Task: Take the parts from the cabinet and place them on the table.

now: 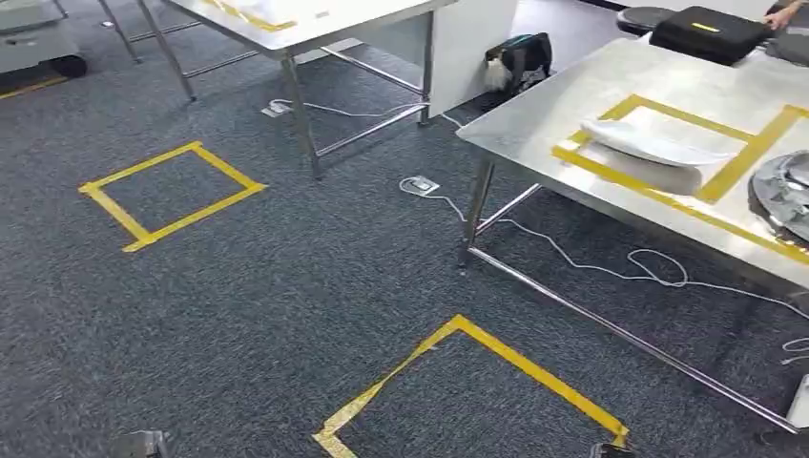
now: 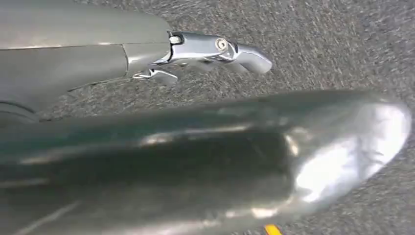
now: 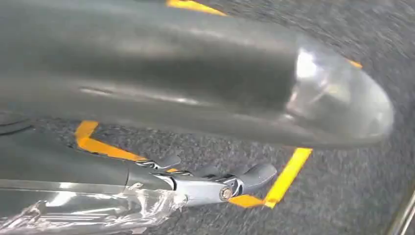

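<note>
1. Left hand [image 2: 195,132]: hanging over the grey carpet [image 1: 286,286], fingers [image 2: 244,54] stretched out straight and well off the thumb, gripping nothing
2. Right hand [image 3: 195,98]: same deal, fingers [image 3: 254,174] out long and only a little bent, nothing between them and the thumb. Some crinkly clear film [image 3: 98,210] on the cover behind the fingers, can't tell what it's stuck to
3. Under the right hand: carpet with a corner of yellow floor tape [image 3: 288,171]
4. Task thing: white curved part [image 1: 653,153] lying flat on the steel table [image 1: 572,105] off to the right, inside the yellow tape frame [image 1: 754,143] marked on the top
5. Second part [image 1: 784,196], greyish and shiny, maybe wrapped, on the same table right at the picture edge, just outside that frame, partly cut off
6. Far end of that table: black case [image 1: 711,31], with a person's hand [image 1: 784,13] near it
7. Floor: one taped square [image 1: 172,196] out to the left, another taped square [image 1: 477,382] close in front, white cable [image 1: 611,267] trailing under the table
8. Another steel table [image 1: 334,24] further back, well apart from the first
</note>
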### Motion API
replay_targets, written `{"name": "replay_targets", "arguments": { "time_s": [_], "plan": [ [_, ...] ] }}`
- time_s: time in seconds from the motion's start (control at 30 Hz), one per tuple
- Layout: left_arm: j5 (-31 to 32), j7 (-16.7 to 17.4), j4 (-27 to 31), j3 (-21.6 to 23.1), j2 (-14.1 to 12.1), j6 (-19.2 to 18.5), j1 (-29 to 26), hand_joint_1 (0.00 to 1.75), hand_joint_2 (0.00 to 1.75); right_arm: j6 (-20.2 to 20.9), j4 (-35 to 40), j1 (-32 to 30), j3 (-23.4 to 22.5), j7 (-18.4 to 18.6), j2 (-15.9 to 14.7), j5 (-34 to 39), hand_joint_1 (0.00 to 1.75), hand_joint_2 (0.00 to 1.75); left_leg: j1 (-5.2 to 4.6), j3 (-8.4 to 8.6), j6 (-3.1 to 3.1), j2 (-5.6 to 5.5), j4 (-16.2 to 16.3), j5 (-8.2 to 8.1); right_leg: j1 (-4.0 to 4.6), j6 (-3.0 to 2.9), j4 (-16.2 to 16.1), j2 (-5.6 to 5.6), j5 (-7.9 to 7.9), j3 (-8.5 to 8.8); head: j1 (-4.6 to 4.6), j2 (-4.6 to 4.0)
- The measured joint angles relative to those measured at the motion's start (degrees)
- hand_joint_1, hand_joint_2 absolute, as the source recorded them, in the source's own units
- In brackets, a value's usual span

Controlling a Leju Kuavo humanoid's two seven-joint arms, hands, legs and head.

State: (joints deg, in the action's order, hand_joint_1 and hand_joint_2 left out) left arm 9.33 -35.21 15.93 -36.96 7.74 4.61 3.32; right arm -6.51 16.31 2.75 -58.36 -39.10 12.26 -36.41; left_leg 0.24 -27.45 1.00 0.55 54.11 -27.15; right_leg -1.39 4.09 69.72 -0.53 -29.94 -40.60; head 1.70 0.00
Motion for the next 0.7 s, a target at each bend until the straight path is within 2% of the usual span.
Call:
{"name": "replay_targets", "arguments": {
  "time_s": [0.03, 0.07, 0.1, 0.13, 0.17, 0.2, 0.23, 0.27, 0.37, 0.4, 0.43, 0.47, 0.5, 0.53, 0.57, 0.6, 0.63, 0.67, 0.7],
  "plan": [
    [0.37, -0.17, -0.02, 0.17, 0.2, 0.02, 0.09, 0.0, 0.0, -0.11, 0.02, -0.07, -0.11, 0.0, -0.02, -0.17, 0.0, 0.0, -0.28, -0.54, 0.18, -0.97, 0.02, 0.42, 0.24, -0.18, 4.32, 0.45, -1.8, -1.51, 0.0, 0.0],
    [0.59, -0.35, -0.09, 0.24, 0.28, 0.09, 0.01, 0.0, 0.0, -0.31, 0.02, -0.08, -0.24, -0.02, -0.02, -0.28, 0.0, 0.0, -0.49, -0.94, 0.25, -1.79, 0.03, 0.78, 0.56, -0.52, 5.98, 0.57, -2.26, -1.85, -0.04, 0.0],
    [1.05, -0.53, -0.13, 0.26, 0.28, 0.22, -0.13, 0.0, 0.0, -0.59, 0.02, -0.07, -0.37, -0.02, -0.02, -0.61, 0.0, 0.0, -0.63, -1.23, 0.25, -2.65, 0.05, 1.1, 0.88, -0.93, 4.67, 0.62, -1.35, -0.59, -0.02, 0.0],
    [1.29, -0.65, -0.17, 0.31, 0.3, 0.35, -0.17, 0.0, 0.0, -0.81, 0.02, -0.04, -0.48, -0.02, -0.02, -0.79, 0.0, 0.0, -0.72, -1.46, 0.18, -3.63, 0.07, 1.39, 1.12, -1.4, 0.69, 0.88, 0.5, 2.03, -0.04, 0.0],
    [1.68, -0.68, -0.22, 0.35, 0.35, 0.59, -0.11, 0.0, 0.0, -1.09, 0.04, 0.0, -0.55, -0.04, -0.09, -0.94, 0.0, 0.0, -0.76, -1.59, 0.12, -4.49, 0.1, 1.6, 1.28, -1.86, -5.13, 1.63, 2.76, 5.65, -0.04, 0.0],
    [1.95, -0.7, -0.22, 0.41, 0.41, 0.9, -0.03, 0.0, 0.0, -1.31, 0.04, 0.05, -0.57, -0.07, -0.11, -1.23, 0.0, 0.0, -0.76, -1.65, -0.03, -5.29, 0.13, 1.74, 1.33, -2.28, -10.51, 3.51, 4.38, 9.05, 0.0, 0.0],
    [2.23, -0.72, -0.22, 0.52, 0.52, 1.07, 0.07, 0.0, 0.0, -1.42, 0.04, 0.17, -0.57, -0.07, -0.26, -1.46, 0.0, 0.0, -0.91, -1.96, -0.3, -5.66, 0.19, 1.94, 1.08, -2.71, -12.89, 5.91, 3.0, 10.32, -0.11, 0.0],
    [2.4, -0.74, -0.22, 0.7, 0.52, 1.16, 0.28, 0.0, 0.0, -1.49, 0.04, 0.23, -0.57, -0.07, -0.24, -1.57, 0.0, 0.0, -0.8, -2.45, -0.44, -6.28, 0.6, 2.03, 1.12, -2.39, -13.49, 5.44, 3.33, 10.53, -0.11, 0.0],
    [2.67, -0.74, -0.35, 0.74, 0.68, 1.49, 0.03, 0.0, 0.0, -1.73, 0.04, 0.32, -0.59, -0.09, -0.26, -1.81, 0.0, 0.0, -0.35, -3.41, -1.66, -8.11, 0.48, 2.82, 1.43, -3.17, -13.39, 3.73, 3.81, 10.37, -0.13, 0.0],
    [2.67, -0.74, -0.35, 0.74, 0.61, 1.49, -0.08, 0.0, 0.0, -1.81, 0.04, 0.36, -0.61, -0.09, -0.26, -1.86, 0.0, 0.0, -0.32, -3.57, -1.64, -6.62, 1.09, 2.26, 1.03, -3.62, -13.99, 2.75, 4.23, 10.48, -0.11, 0.0],
    [2.64, -0.74, -0.37, 0.74, 0.63, 1.49, -0.06, 0.0, 0.0, -1.84, 0.04, 0.37, -0.61, -0.09, -0.26, -1.88, 0.0, 0.0, -0.49, -4.58, -1.96, -3.84, 2.86, 0.63, 1.08, -3.87, -14.13, 2.18, 4.34, 10.43, -0.31, 0.0],
    [2.64, -0.74, -0.37, 0.74, 0.68, 1.49, 0.16, 0.0, 0.0, -1.86, 0.04, 0.28, -0.63, -0.09, -0.26, -1.9, 0.0, 0.0, -0.42, -6.62, -2.42, -2.28, 6.88, -1.96, 1.09, -3.95, -14.12, 1.34, 4.38, 10.23, -0.7, 0.0],
    [2.64, -0.74, -0.37, 0.76, 0.68, 1.46, 0.37, 0.0, 0.0, -1.86, 0.04, 0.14, -0.66, -0.09, -0.28, -1.92, 0.0, 0.0, -0.22, -9.24, -2.82, -1.59, 12.35, -4.6, 1.12, -3.97, -14.1, 0.23, 4.39, 10.02, -0.68, 0.0],
    [2.64, -0.74, -0.37, 0.76, 0.7, 1.46, 0.41, 0.0, 0.0, -1.92, 0.04, 0.11, -0.68, -0.09, -0.28, -1.92, 0.0, 0.0, -0.04, -11.4, -3.1, -1.38, 16.89, -6.36, 1.13, -3.98, -14.08, -0.69, 4.43, 9.83, -0.63, 0.0],
    [2.64, -0.74, -0.37, 0.76, 0.7, 1.46, 0.3, 0.0, 0.0, -1.95, 0.04, 0.11, -0.7, -0.09, -0.28, -1.92, 0.0, 0.0, 0.14, -12.6, -3.37, -1.32, 19.63, -6.92, 1.12, -3.91, -14.06, -1.57, 4.53, 9.67, -0.68, 0.0],
    [2.64, -0.74, -0.37, 0.76, 0.72, 1.46, 0.12, 0.0, 0.0, -1.95, 0.04, 0.13, -0.7, -0.09, -0.28, -1.95, 0.0, 0.0, 0.33, -12.21, -3.55, -1.27, 19.15, -5.97, 1.09, -3.84, -14.05, -2.37, 4.57, 9.59, -0.66, 0.0],
    [2.64, -0.74, -0.39, 0.76, 0.72, 1.46, 0.01, 0.0, 0.0, -1.95, 0.04, 0.17, -0.7, -0.09, -0.26, -1.97, 0.0, 0.0, 0.49, -10.44, -3.69, -1.08, 16.06, -3.87, 1.03, -3.7, -14.02, -3.15, 4.65, 9.54, -0.68, 0.0],
    [2.64, -0.74, -0.37, 0.76, 0.72, 1.46, 0.01, 0.0, 0.0, -1.95, 0.04, 0.23, -0.7, -0.09, -0.26, -1.97, 0.0, 0.0, 0.63, -7.78, -3.78, -0.54, 11.25, -1.45, 0.94, -3.56, -13.93, -3.87, 4.63, 9.53, -0.66, 0.0],
    [2.64, -0.74, -0.37, 0.76, 0.7, 1.46, 0.09, 0.0, 0.0, -1.95, 0.04, 0.29, -0.72, -0.09, -0.28, -1.99, 0.0, 0.0, 0.73, -4.27, -3.91, 1.05, 5.22, 0.96, 0.87, -3.27, -13.75, -4.6, 4.59, 9.57, -0.66, 0.0]
  ]
}}
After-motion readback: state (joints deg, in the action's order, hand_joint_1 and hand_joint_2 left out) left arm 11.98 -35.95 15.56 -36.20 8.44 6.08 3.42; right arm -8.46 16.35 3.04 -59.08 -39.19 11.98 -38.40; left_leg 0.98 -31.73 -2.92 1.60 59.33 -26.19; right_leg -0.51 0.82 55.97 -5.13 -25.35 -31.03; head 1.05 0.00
